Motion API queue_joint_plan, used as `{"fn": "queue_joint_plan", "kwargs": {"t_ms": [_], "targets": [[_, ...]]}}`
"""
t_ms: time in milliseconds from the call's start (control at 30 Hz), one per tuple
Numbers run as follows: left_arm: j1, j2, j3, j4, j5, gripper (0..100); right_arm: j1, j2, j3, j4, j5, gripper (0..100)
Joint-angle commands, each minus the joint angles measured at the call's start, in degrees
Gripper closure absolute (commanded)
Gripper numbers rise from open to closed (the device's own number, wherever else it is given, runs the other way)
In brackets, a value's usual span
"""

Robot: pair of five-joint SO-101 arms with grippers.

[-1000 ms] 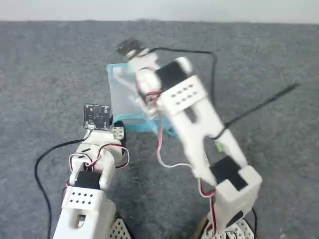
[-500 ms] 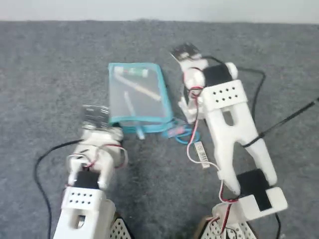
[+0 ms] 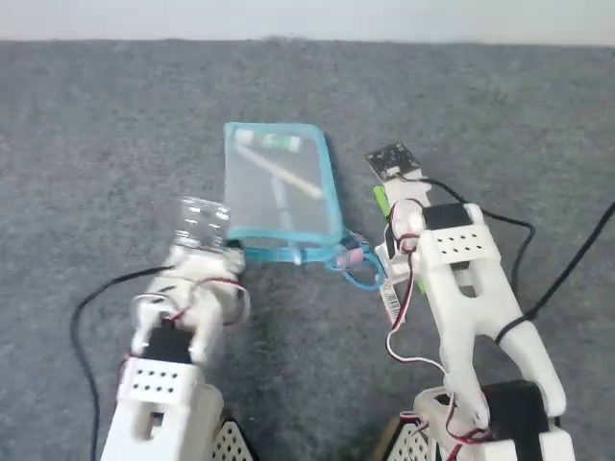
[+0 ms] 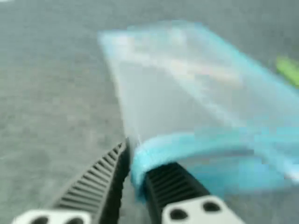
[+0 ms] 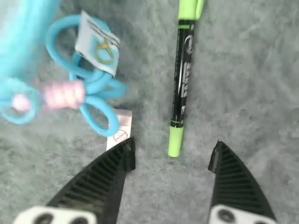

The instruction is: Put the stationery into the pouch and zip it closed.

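Since the pen [image 5: 182, 79] is thin, stiff, light and smooth, you should pinch it across mid-barrel, or it may roll on the carpet [image 3: 96, 125]. It lies just right of centre in the high view, beside the pouch [image 3: 279, 182]. Your right gripper [image 5: 173, 147] hangs wide open over its near end, holding nothing. Your left gripper [image 4: 133, 161] is clamped on the soft pouch's lower left rim.

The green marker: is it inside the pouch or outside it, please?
Outside: the marker lies on the grey carpet beside the pouch.
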Motion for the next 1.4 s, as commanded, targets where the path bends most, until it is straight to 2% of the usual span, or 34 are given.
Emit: {"fn": "queue_joint_plan", "kwargs": {"t_ms": [0,33,133,167,233,333,400,467,567,633,667,800,833,1000,1267,1367], "targets": [[-9.85,-0.88,-5.76,0.53,9.49,99,0.57,-1.45,-0.09,-2.77,0.62,75.3],[-7.82,-0.79,-5.49,1.41,7.91,99,0.57,-1.01,-0.09,-3.21,0.62,75.3],[5.27,-1.32,-3.38,3.6,-2.2,99,0.48,0.04,-0.09,-3.3,0.62,75.3],[6.42,-1.41,-3.65,3.69,-4.75,99,0.48,0.22,-0.09,-3.21,0.62,75.3],[1.49,-2.02,-5.93,3.78,-3.25,99,0.75,0.4,0.0,-3.03,0.62,75.3],[-13.01,-4.22,-7.78,3.87,7.82,99,0.66,0.57,0.09,-2.95,0.62,75.3],[-15.91,-5.19,-7.08,4.04,12.4,99,0.48,0.57,0.09,-3.12,0.62,75.3],[-10.46,-5.36,-5.85,4.66,8.18,99,0.48,0.57,0.09,-3.3,0.62,75.3],[6.24,-5.8,-4.79,9.67,-2.81,99,0.48,0.57,0.09,-3.03,0.62,75.3],[9.67,-5.89,-6.37,12.13,-5.45,99,0.57,0.57,0.18,-2.95,0.62,75.3],[8.0,-5.89,-7.34,12.4,-4.57,99,0.75,0.57,0.18,-2.95,0.62,75.3],[-7.21,-5.8,-10.07,11.52,5.71,99,0.48,0.57,0.7,-3.21,0.62,75.3],[-8.97,-5.63,-10.07,11.25,7.47,99,0.48,0.57,0.7,-3.21,0.62,75.3],[-2.11,-5.8,-7.16,10.64,1.93,99,0.75,0.57,0.7,-3.21,0.62,75.3],[-2.2,-5.8,-1.45,3.16,1.41,99,0.84,0.66,0.88,-3.74,1.23,75.3],[-2.29,-5.8,-0.75,1.49,1.41,99,0.57,0.66,3.6,-8.48,3.34,75.3]]}}
